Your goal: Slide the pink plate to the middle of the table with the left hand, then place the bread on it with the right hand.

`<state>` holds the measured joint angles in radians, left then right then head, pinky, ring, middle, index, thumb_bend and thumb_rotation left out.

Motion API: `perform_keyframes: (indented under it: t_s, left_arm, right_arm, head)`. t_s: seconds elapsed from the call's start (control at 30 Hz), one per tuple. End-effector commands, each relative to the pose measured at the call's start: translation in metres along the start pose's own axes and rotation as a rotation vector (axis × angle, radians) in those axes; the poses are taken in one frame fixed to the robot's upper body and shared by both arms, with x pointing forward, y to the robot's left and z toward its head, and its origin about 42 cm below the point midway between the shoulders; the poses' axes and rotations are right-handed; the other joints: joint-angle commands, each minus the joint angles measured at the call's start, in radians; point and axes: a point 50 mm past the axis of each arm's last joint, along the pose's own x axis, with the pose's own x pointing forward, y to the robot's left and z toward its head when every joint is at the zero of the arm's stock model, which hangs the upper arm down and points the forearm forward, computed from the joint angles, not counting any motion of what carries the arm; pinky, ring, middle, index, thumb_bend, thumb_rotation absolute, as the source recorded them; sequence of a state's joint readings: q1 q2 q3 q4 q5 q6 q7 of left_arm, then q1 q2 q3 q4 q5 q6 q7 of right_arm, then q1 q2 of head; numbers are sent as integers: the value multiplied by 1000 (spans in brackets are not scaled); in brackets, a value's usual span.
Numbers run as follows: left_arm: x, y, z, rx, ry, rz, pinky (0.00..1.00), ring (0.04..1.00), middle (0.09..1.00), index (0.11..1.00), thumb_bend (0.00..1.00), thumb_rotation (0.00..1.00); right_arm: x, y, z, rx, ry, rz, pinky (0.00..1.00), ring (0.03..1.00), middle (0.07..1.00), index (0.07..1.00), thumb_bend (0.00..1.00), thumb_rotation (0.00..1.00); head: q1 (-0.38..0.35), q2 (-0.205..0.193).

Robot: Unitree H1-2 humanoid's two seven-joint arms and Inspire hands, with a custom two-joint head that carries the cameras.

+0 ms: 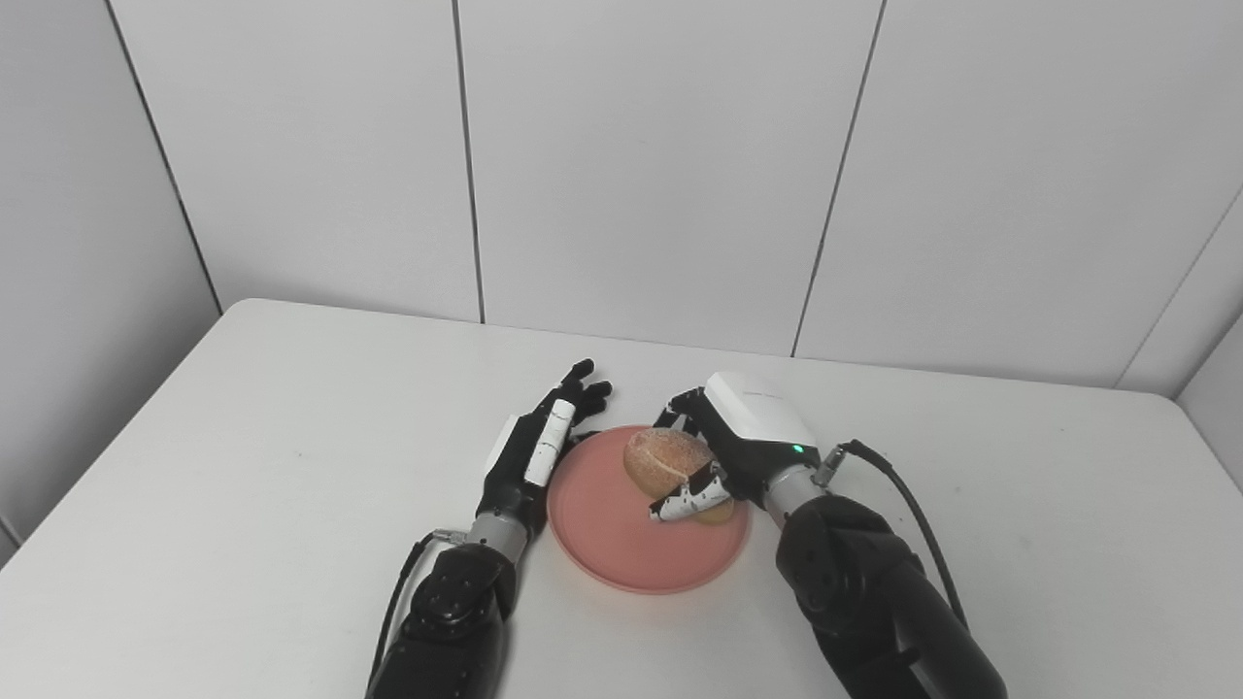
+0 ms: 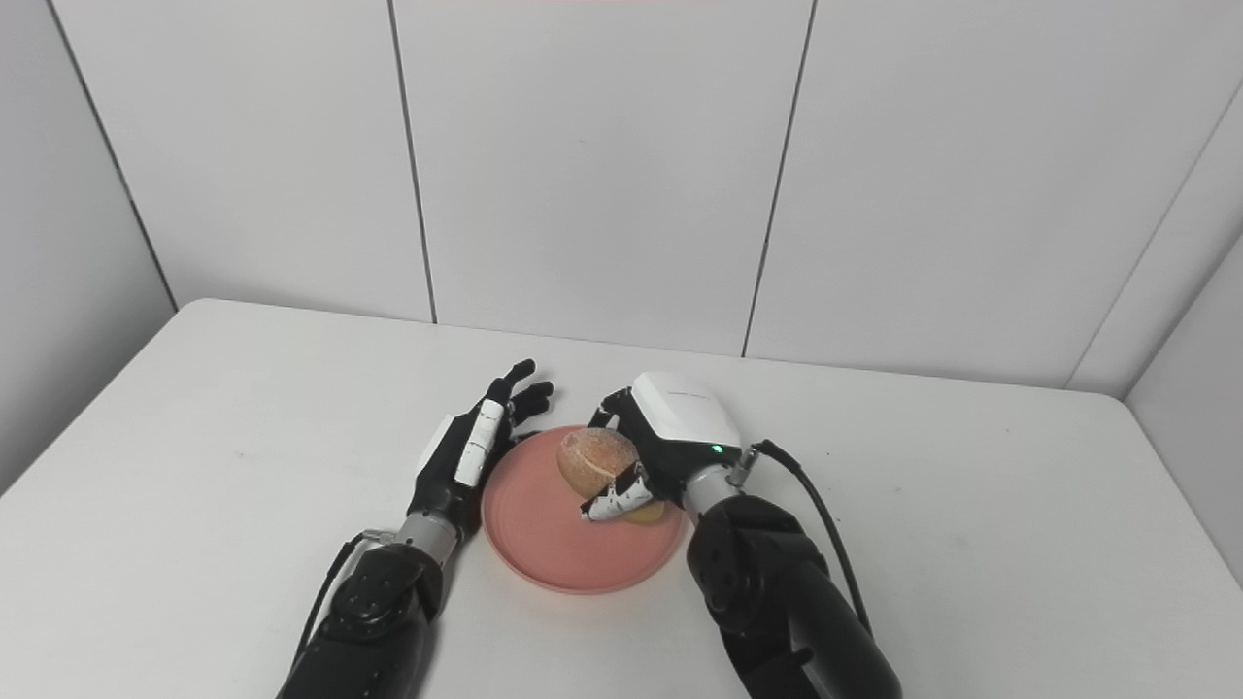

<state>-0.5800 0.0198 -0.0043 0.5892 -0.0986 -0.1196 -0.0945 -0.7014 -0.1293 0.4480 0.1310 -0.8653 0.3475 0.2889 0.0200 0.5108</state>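
Round flat pink plate (image 1: 621, 549) near mid-table on white tabletop (image 1: 243, 466). Round brown crusty bread roll (image 1: 662, 458) over plate's far right part, gripped by right hand (image 1: 723, 451), thumb and fingers wrapped around it. Left hand (image 1: 539, 442) beside plate's left rim, fingers extended, spread, holding nothing.

White table (image 1: 243, 437), grey panelled walls (image 1: 660, 165)

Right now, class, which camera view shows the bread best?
Both are nearly equal; the left eye view shows the bread slightly larger. The right eye view shows it likewise, over the pink plate, with the right hand around it.
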Motion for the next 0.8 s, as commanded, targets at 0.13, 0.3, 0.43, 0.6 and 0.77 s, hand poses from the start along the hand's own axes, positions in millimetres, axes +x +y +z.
perform_keyframes:
  t_s: [0.13, 0.3, 0.43, 0.6, 0.77]
  left_arm:
    - [-4, -19, -9, -31, 61, -39, 682, 873, 851, 856, 885, 988]
    - [-5, -15, -6, -13, 63, -42, 674, 875, 847, 863, 889, 994]
    - [-5, -15, -5, -4, 63, -43, 673, 877, 845, 863, 882, 991]
    - [-4, -14, -4, 7, 66, -38, 657, 864, 842, 864, 894, 996]
    - [-4, -14, -2, 7, 63, -42, 679, 872, 851, 873, 898, 993]
  right_arm:
    - [20, -22, 28, -72, -109, -72, 249, 332, 415, 523, 518, 3]
    - [27, -15, 28, -121, -107, -39, 273, 362, 427, 521, 520, 3]
    - [29, -11, 26, -119, -105, -30, 274, 363, 426, 520, 520, 3]
    - [29, -8, 22, -107, -98, -25, 256, 341, 417, 523, 518, 4]
    - [28, -3, 16, -113, -98, -15, 231, 310, 407, 523, 517, 3]
  head:
    - [-25, 20]
    - [-25, 26]
    - [-30, 28]
    - [-35, 30]
    - [-35, 34]
